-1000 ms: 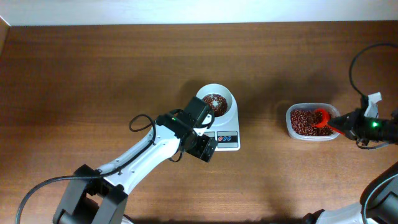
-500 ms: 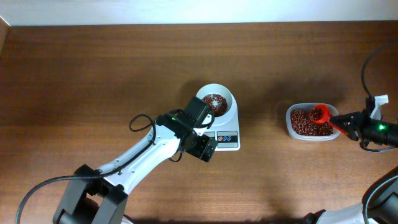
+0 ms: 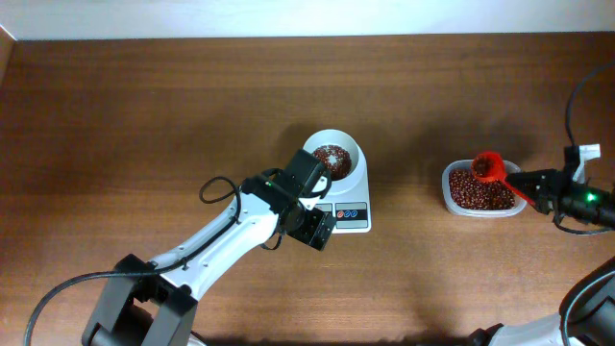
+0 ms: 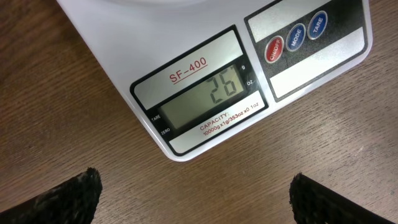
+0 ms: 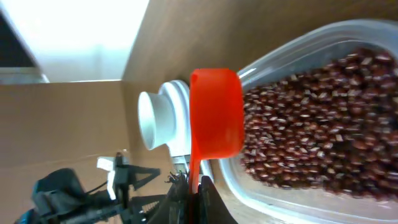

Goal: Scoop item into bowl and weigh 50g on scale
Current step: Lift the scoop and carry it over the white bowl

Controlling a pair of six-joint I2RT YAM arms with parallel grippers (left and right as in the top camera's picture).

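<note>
White rectangular digital kitchen scale near centre of brown wooden table; small round white bowl sits on its platform, holding a share of the small dark red-brown beans. Left wrist view: scale display reads 26; 3 round buttons beside it. Left claw hangs just off the scale's front edge, fingers set wide, nothing between them. Clear rounded-rectangular plastic tub well to the right of the scale, bulk of the beans inside. Right claw clamped narrow on the handle of the orange-red plastic scoop; scoop cup over the tub's rim on the scale side, dark contents showing in it from overhead.
</note>
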